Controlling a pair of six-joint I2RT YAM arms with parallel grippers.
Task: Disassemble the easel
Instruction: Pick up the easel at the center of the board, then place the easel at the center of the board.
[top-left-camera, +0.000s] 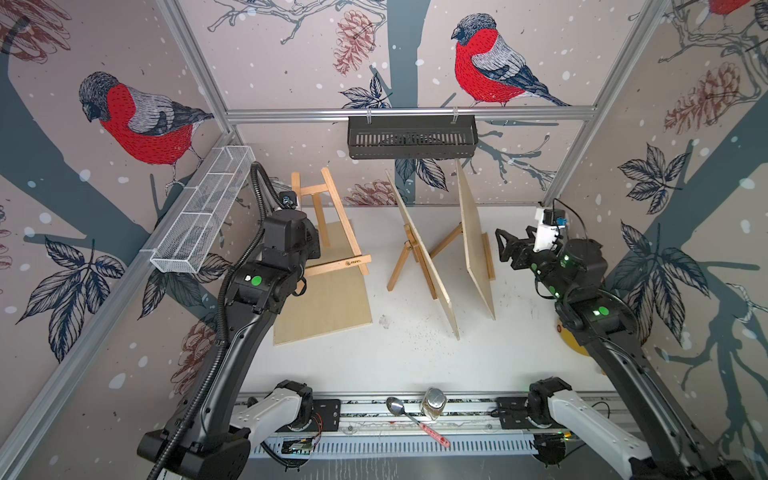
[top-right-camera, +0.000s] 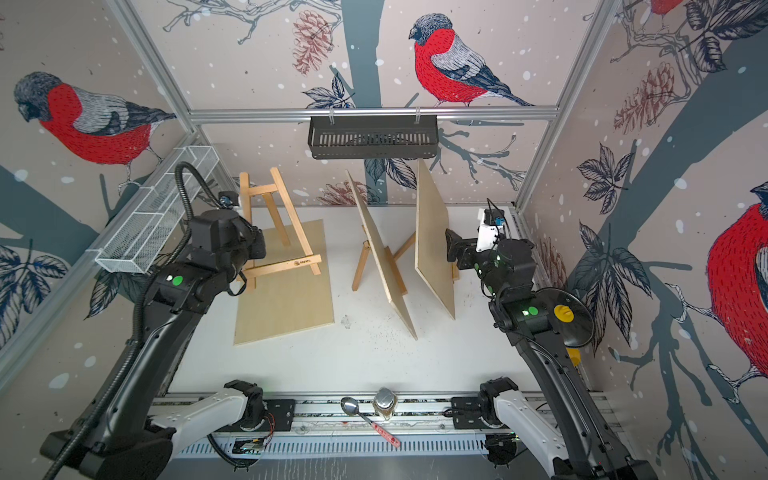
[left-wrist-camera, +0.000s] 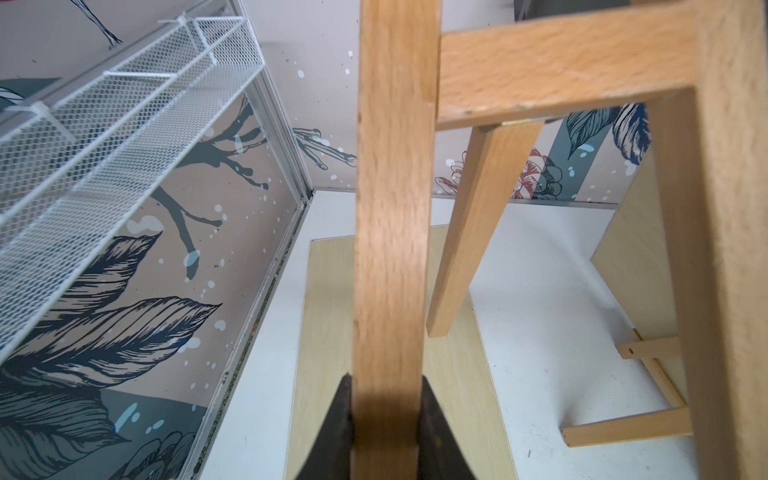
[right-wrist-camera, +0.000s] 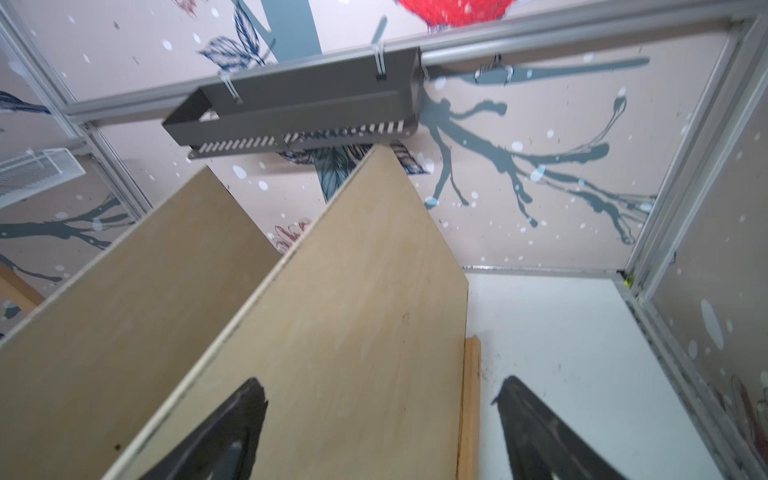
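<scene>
A bare wooden easel (top-left-camera: 328, 232) (top-right-camera: 282, 232) leans tilted over a plywood board (top-left-camera: 328, 299) lying flat on the table. My left gripper (left-wrist-camera: 384, 382) is shut on one of its front legs (left-wrist-camera: 395, 208); in both top views the left wrist (top-left-camera: 286, 237) hides the fingers. Two more easels stand upright to the right, each with a board on it: the middle board (top-left-camera: 424, 249) and the right board (top-left-camera: 473, 241) (right-wrist-camera: 332, 311). My right gripper (top-left-camera: 509, 245) (right-wrist-camera: 381, 382) is open, just right of the right board and not touching it.
A white mesh basket (top-left-camera: 203, 216) hangs on the left wall. A black basket (top-left-camera: 411, 137) hangs on the back rail above the boards. A spoon (top-left-camera: 411, 419) and a jar (top-left-camera: 432, 401) lie on the front rail. A black disc with a yellow knob (top-right-camera: 565, 313) sits behind the right arm.
</scene>
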